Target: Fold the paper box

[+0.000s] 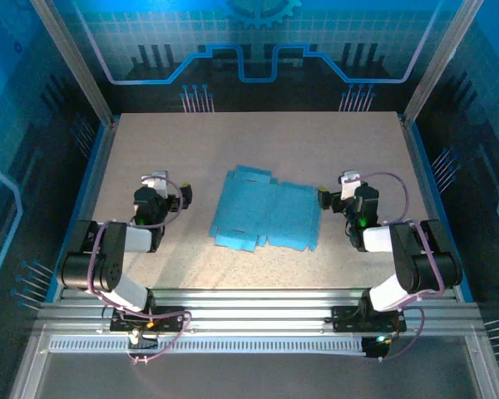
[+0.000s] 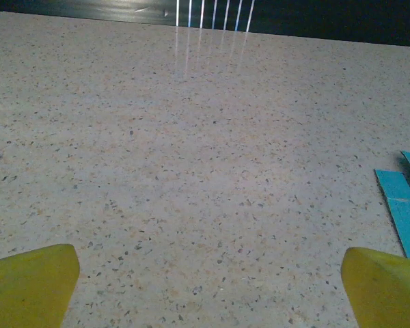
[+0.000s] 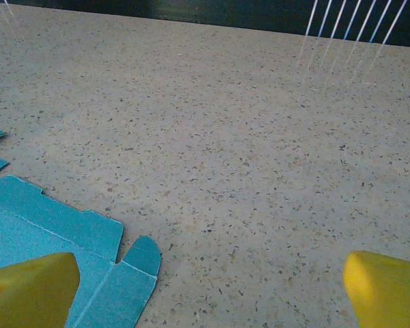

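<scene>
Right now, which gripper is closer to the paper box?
Right. The right gripper is at the right edge of the paper box, one finger by a flap. The left gripper is off its left edge, with bare table between.

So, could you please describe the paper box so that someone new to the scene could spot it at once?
Start at the speckled beige table. Near its middle, between the left arm and the right arm, the paper box lies flat and unfolded. It is the one light blue sheet, its edges cut into flaps and tabs.
</scene>
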